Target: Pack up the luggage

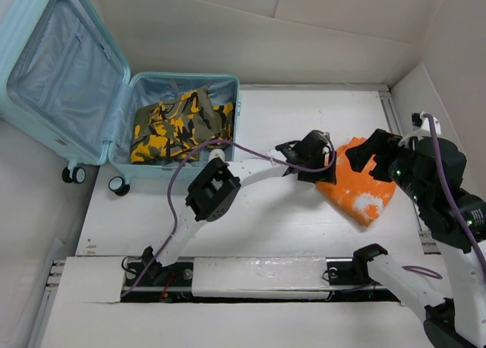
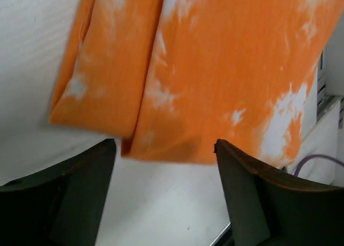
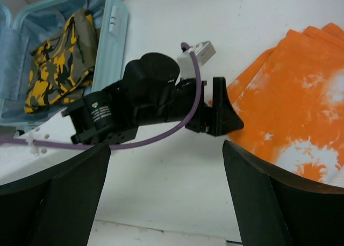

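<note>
A folded orange cloth point(image 1: 358, 190) with white blotches lies flat on the white table point(image 1: 288, 226) toward its right side, a folded yellow, green and black camouflage garment point(image 1: 178, 128) lies well apart at far left, and pale panels point(image 1: 304, 36) wall the table's far and right edges.

**A:** From above, where is the luggage?

**B:** The luggage point(image 1: 68, 82) lies open at ten o'clock on the table point(image 1: 266, 219). Its lid is spread out at ten o'clock of the base half, and its wheels are at the base half's seven o'clock corner.

**A:** What's in it?

**B:** A folded garment point(image 1: 178, 128) lies in the base half.

**A:** And elsewhere?

**B:** A folded cloth point(image 1: 364, 192) lies flat on the table at three o'clock, well apart from the luggage. The left gripper point(image 1: 323, 169) is just beside the cloth's nine o'clock edge. The right gripper point(image 1: 366, 162) is above its twelve o'clock end, with the left gripper near it at nine o'clock. Both arm bases sit at six o'clock.
</note>
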You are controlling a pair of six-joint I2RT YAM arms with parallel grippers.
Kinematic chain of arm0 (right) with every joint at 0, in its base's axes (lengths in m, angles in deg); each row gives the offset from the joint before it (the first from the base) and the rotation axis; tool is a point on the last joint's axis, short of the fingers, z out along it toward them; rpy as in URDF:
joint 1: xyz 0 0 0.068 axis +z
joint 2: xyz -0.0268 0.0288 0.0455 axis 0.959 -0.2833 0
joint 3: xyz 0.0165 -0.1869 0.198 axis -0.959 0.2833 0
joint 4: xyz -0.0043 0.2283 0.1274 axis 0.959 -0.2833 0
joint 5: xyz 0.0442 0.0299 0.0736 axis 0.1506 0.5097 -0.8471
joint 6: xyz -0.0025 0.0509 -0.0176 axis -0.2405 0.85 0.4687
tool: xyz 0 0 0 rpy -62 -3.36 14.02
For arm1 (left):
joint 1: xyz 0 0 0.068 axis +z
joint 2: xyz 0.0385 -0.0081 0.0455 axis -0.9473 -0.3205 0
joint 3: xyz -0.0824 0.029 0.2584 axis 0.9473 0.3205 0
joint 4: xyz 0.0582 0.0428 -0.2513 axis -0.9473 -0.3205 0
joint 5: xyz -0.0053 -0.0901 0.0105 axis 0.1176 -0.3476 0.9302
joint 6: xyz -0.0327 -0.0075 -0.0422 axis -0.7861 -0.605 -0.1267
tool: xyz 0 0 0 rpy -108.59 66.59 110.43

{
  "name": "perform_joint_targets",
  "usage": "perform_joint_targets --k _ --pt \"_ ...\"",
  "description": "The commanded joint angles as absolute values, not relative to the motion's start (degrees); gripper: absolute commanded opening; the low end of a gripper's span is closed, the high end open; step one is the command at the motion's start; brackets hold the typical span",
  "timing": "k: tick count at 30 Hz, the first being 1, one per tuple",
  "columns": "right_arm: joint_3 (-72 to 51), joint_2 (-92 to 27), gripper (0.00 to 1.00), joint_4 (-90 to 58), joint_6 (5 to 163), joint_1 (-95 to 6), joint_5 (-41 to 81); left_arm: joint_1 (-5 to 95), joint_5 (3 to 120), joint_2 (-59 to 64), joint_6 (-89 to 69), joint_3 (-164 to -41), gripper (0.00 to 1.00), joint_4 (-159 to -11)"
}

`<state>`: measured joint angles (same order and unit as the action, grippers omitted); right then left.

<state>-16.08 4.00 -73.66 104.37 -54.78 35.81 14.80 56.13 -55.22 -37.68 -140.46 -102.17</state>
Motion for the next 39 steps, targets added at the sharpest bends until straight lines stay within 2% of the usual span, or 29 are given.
perform_joint_targets --k 1,2,3,4,6,9,13,14,15,16,17,18,20,23,27,30,35,39 --pt "-14.29 4.48 0.91 -74.24 104.57 -55.09 32.01 16.20 55.83 -59.85 -41.94 -143.10 0.68 -100.32" --pt "-13.76 5.00 0.91 -73.72 104.57 -55.09 31.13 16.72 54.70 -60.38 -42.82 -142.49 0.57 -98.65" --pt "-13.75 5.00 0.91 -73.71 104.57 -55.09 30.34 16.73 53.90 -60.38 -44.05 -142.48 0.43 -96.37" --pt "-13.06 5.00 0.90 -73.71 104.57 -55.09 29.81 17.42 53.89 -60.38 -44.06 -142.48 0.16 -96.35" --pt "-12.52 5.00 0.90 -73.71 103.87 -55.09 29.19 18.83 55.91 -61.00 -44.59 -142.48 0.00 -97.75" --pt "-11.99 5.00 0.90 -73.19 103.16 -55.09 28.04 22.26 59.42 -58.02 -42.74 -140.56 0.00 -99.86" --pt "-9.98 5.00 0.90 -71.79 101.32 -55.09 25.32 27.79 61.18 -50.55 -42.21 -130.03 0.00 -96.27" --pt "-9.28 5.00 0.90 -71.78 101.31 -55.09 24.62 28.76 61.19 -49.49 -42.21 -129.31 0.01 -96.26" --pt "-8.14 5.00 0.90 -71.00 101.31 -55.09 23.74 30.34 60.67 -47.74 -41.52 -129.30 0.09 -96.26" --pt "-7.60 5.00 0.90 -70.21 101.31 -55.09 23.74 30.87 60.66 -46.94 -40.99 -128.69 0.21 -96.26" --pt "-7.60 4.48 0.90 -70.20 101.31 -55.09 22.87 30.88 59.97 -46.15 -39.94 -127.99 0.45 -97.04" --pt "-6.90 4.48 0.90 -69.50 100.79 -55.09 22.33 31.58 59.96 -45.19 -39.23 -127.46 0.55 -97.92" --pt "-6.37 3.95 0.90 -68.88 100.27 -55.09 21.54 31.58 59.96 -41.50 -38.09 -125.27 0.64 -98.62" --pt "-5.75 3.34 0.90 -67.66 99.74 -55.09 20.13 31.58 61.10 -35.26 -37.47 -121.49 0.67 -99.77" --pt "-4.70 2.81 0.90 -66.59 99.21 -55.09 19.52 31.58 58.40 -28.49 -41.41 -108.78 0.67 -97.85" --pt "-4.70 2.19 0.90 -66.59 99.21 -55.09 18.99 27.55 56.88 -26.29 -45.54 -102.87 0.67 -95.73" --pt "-6.01 1.67 0.90 -66.59 97.97 -54.56 19.52 21.39 58.20 -25.75 -54.59 -98.19 0.67 -89.25" --pt "-6.54 1.67 0.90 -66.59 97.36 -54.56 19.52 20.86 58.20 -30.93 -62.15 -98.19 0.68 -83.70"
